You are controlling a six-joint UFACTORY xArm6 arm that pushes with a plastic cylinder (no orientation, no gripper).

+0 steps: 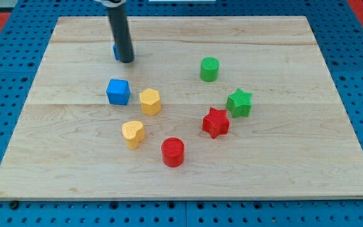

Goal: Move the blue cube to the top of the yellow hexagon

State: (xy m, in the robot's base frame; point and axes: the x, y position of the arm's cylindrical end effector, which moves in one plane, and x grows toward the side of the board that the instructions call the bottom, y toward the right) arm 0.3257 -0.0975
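The blue cube (118, 91) sits on the wooden board, just left of the yellow hexagon (150, 101) and nearly touching it. My tip (126, 61) rests on the board above the blue cube, toward the view's top, apart from it. The rod hides most of a second blue block (115, 52), of which only a sliver shows at the rod's left side.
A yellow heart (133, 133) lies below the hexagon. A red cylinder (172, 152) is lower middle. A red star (216, 122) and green star (239, 103) lie at the right. A green cylinder (209, 69) is upper right. The board (295, 164) ends at blue pegboard.
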